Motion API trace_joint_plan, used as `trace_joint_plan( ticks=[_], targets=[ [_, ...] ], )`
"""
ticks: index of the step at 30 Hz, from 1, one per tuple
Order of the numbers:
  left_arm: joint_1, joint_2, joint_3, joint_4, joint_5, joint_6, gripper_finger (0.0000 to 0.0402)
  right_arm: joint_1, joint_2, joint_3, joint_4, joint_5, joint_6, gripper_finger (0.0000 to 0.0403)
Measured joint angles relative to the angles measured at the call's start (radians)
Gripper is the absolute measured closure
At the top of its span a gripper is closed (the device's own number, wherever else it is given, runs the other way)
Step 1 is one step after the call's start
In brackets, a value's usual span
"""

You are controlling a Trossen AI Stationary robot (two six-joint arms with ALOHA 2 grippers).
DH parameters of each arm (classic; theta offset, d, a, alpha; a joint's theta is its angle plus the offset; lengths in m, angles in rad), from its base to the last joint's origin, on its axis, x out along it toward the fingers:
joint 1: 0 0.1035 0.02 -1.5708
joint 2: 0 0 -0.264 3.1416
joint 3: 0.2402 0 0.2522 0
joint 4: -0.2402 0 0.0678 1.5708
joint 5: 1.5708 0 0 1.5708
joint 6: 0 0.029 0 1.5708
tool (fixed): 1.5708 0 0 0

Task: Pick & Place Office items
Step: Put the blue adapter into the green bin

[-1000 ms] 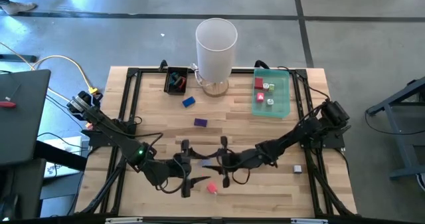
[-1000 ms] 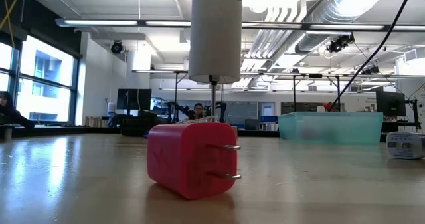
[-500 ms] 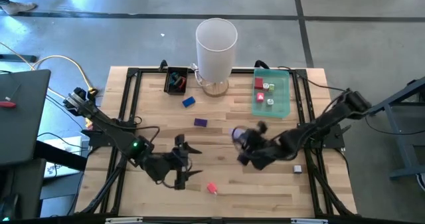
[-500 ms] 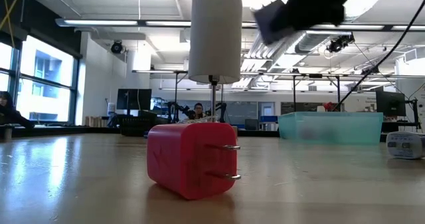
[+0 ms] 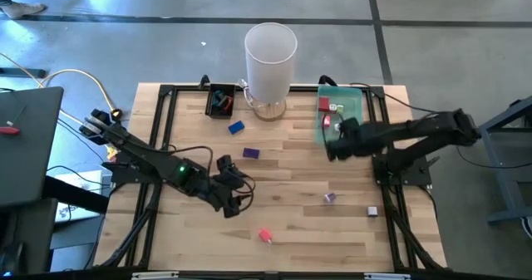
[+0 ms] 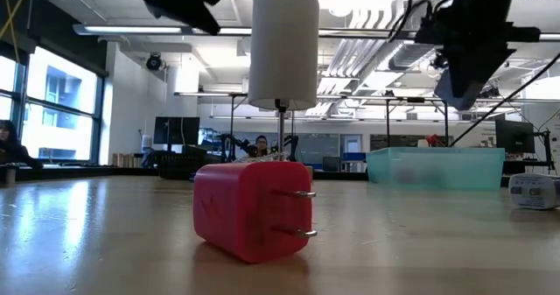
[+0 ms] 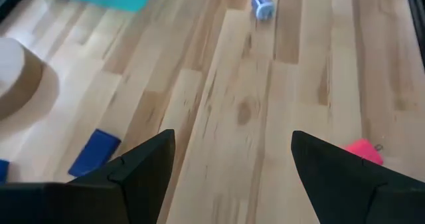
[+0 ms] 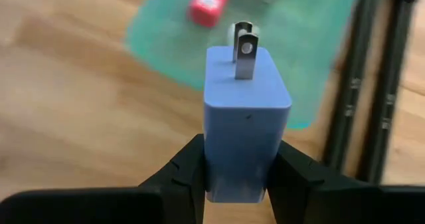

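Hovering left of centre, the left gripper (image 5: 235, 190) is spread wide and empty; a pink plug block (image 5: 265, 235) lies lower centre; the right gripper (image 8: 239, 167) clamps a pale blue two-pronged plug block (image 8: 244, 121), seemingly over the translucent green tray (image 5: 356, 114), upper right.

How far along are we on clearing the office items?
Done: a few pieces lie in the green tray.
In hand: the right gripper holds a blue plug block at the tray's edge.
Left: loose pieces, including the pink plug block and purple block. The left gripper is open, empty.
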Motion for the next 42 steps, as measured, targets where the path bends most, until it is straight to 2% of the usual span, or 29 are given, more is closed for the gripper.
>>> trace_joint_plan(
  ticks=[5,10,15,26,32,42],
  targets=[
    [0.007,0.000,-0.038,0.004,0.034,-0.041,0.0108,-0.249,-0.001,0.000,0.003,-0.098,-0.179,0.0296],
    [-0.013,0.000,-0.070,0.015,0.036,-0.075,0.0108,-0.494,0.028,0.000,0.066,-0.131,-0.405,0.0296],
    [-0.041,0.000,-0.098,0.048,0.035,-0.078,0.0108,-0.660,0.073,0.000,0.177,-0.176,-0.527,0.0296],
    [-0.084,0.000,-0.100,0.057,0.030,-0.097,0.0108,-0.814,0.274,0.000,0.272,-0.182,-0.579,0.0296],
    [-0.083,0.000,-0.100,0.057,0.029,-0.097,0.0108,-0.884,0.362,0.000,0.308,-0.229,-0.604,0.0296],
    [-0.083,0.000,-0.100,0.057,0.029,-0.097,0.0108,-0.907,0.404,0.000,0.382,-0.243,-0.654,0.0295]
  ],
)
